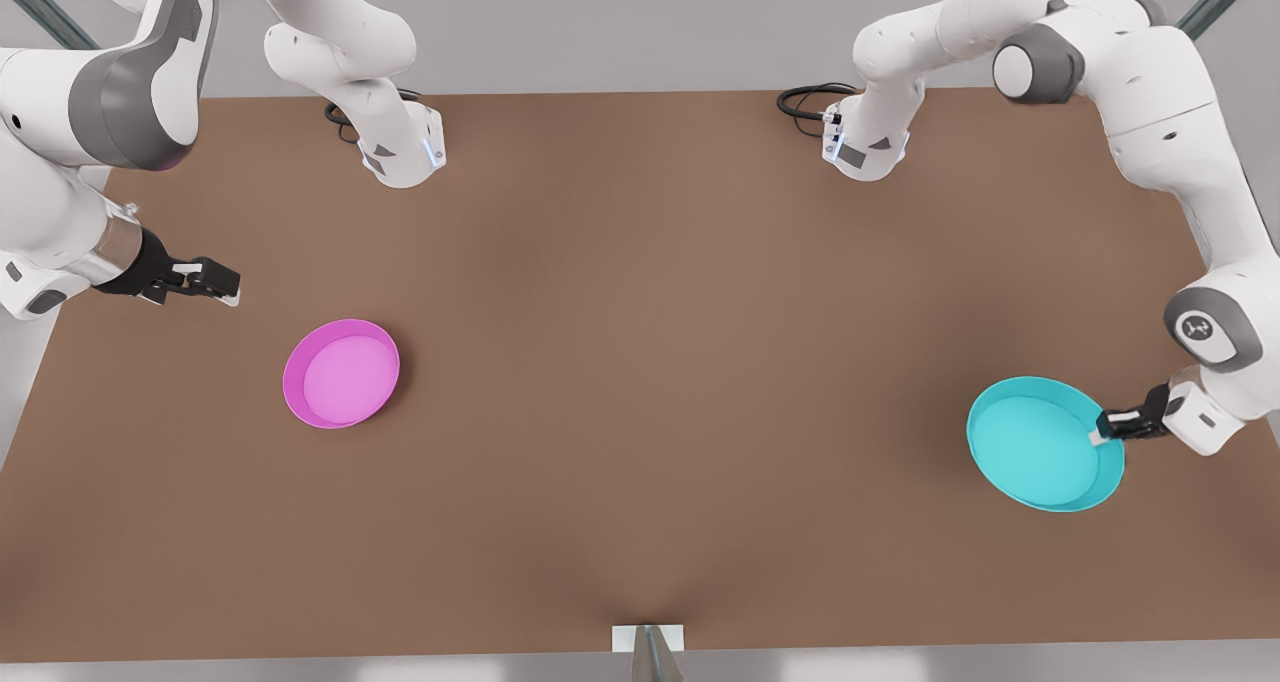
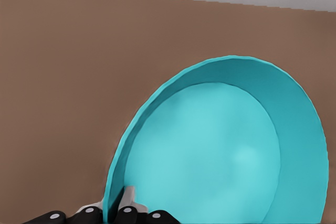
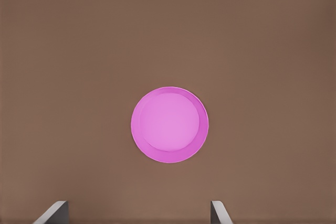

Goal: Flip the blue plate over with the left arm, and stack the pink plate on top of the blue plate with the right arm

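The left end effector (image 1: 1098,434) grips the round cyan plastic plate's (image 1: 1040,444) three-o'clock rim, mid-flip; rotation comes next. The right end effector (image 1: 205,283) waits open at ten o'clock of the round magenta plastic plate (image 1: 341,373).

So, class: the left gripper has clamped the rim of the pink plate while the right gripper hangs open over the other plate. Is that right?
Not quite. The left gripper has clamped the rim of the blue plate, as the left wrist view shows. The right gripper does hang open over the other one, the pink plate.
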Motion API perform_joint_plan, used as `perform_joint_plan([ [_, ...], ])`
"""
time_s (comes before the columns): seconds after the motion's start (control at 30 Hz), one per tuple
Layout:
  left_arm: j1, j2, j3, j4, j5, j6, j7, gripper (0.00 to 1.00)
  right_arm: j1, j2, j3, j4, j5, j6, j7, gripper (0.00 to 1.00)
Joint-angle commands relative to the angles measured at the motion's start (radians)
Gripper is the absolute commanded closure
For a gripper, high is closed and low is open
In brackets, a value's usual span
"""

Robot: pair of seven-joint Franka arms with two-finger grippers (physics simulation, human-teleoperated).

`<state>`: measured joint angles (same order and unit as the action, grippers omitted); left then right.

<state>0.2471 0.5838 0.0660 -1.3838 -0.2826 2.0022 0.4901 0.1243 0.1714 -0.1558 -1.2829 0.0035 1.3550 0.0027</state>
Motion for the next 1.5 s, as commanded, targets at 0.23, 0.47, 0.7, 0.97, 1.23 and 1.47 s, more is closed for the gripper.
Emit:
perform_joint_plan([
  [0.23, -0.420, -0.105, 0.075, 0.029, 0.345, -0.053, -0.665, 0.79, -0.002, -0.001, -0.001, 0.000, 0.001, -0.001, 0.000, 0.00],
  [0.47, -1.304, -0.018, 0.822, 0.035, 0.477, -0.109, -0.898, 0.79, -0.018, 0.000, -0.001, 0.000, 0.023, -0.008, -0.001, 0.00],
  [0.7, -1.684, 0.266, 1.083, 0.028, 0.614, -0.072, -1.203, 0.79, -0.018, 0.002, -0.001, 0.000, 0.023, -0.008, -0.001, 0.00],
  [0.97, -1.870, 0.438, 1.114, 0.012, 0.790, -0.140, -1.659, 0.79, -0.025, 0.002, -0.001, -0.001, 0.030, -0.010, -0.001, 0.00],
  [1.23, -1.902, 0.495, 0.898, 0.014, 1.146, -0.227, -2.291, 0.79, -0.026, 0.002, -0.001, -0.003, 0.036, -0.010, -0.001, 0.00],
  [1.47, -1.875, 0.524, 0.681, 0.015, 1.335, -0.391, -2.447, 0.79, -0.051, 0.010, -0.001, -0.003, 0.076, -0.024, -0.004, 0.00],
])
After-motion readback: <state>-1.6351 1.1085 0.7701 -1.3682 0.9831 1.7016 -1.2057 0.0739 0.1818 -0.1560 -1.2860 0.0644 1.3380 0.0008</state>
